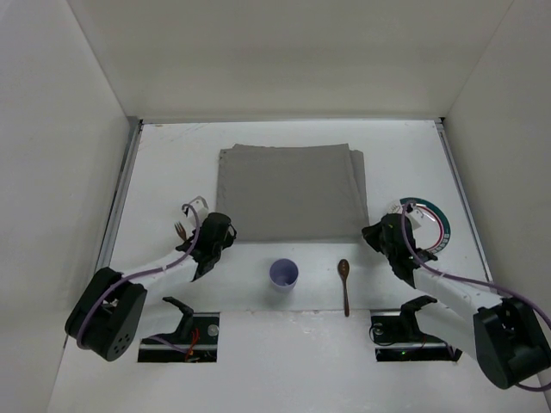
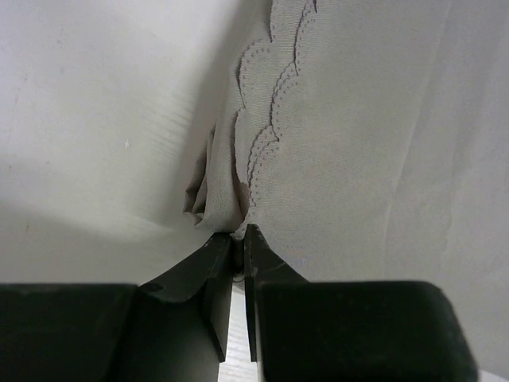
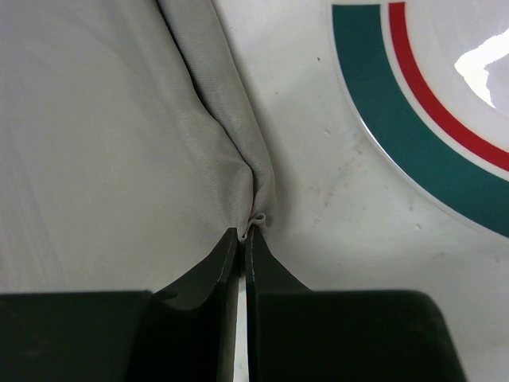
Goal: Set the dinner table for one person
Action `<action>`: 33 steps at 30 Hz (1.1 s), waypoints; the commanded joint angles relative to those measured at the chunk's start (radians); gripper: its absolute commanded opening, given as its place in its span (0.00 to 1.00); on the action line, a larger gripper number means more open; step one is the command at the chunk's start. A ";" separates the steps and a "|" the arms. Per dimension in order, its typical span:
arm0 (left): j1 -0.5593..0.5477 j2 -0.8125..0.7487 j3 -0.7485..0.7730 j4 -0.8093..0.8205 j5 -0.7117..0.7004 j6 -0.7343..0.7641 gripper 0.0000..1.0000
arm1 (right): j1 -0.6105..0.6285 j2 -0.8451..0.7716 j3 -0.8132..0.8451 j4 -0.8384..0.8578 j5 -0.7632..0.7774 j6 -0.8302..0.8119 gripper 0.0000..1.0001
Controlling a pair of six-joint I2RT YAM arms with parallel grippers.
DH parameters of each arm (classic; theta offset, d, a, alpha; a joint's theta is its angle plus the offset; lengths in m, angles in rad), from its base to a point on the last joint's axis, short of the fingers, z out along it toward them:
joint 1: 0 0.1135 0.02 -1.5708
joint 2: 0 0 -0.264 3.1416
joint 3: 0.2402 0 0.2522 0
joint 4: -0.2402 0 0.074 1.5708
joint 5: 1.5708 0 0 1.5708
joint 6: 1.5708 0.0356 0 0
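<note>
A grey cloth placemat [image 1: 290,191] lies on the white dinner table [image 1: 172,163]. My left gripper [image 1: 222,232] is shut on the placemat's near left corner [image 2: 219,203], and the cloth bunches at the tips. My right gripper [image 1: 372,234] is shut on its near right corner [image 3: 256,208], pinching a small fold. A white plate with green and red rings [image 1: 428,225] lies right of the placemat, also in the right wrist view [image 3: 429,103]. A lilac cup [image 1: 284,274] and a wooden spoon [image 1: 345,284] sit near the front. A wooden fork [image 1: 181,230] lies by the left arm.
White walls enclose the table on the left, back and right. The two arm bases [image 1: 181,331] stand at the near edge. A white cable clip on my left arm is next to the fork.
</note>
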 commanded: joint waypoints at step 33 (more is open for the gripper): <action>-0.201 -0.478 -0.017 -0.355 -0.293 -0.055 0.59 | 0.022 -0.278 0.064 -0.320 0.137 -0.056 0.63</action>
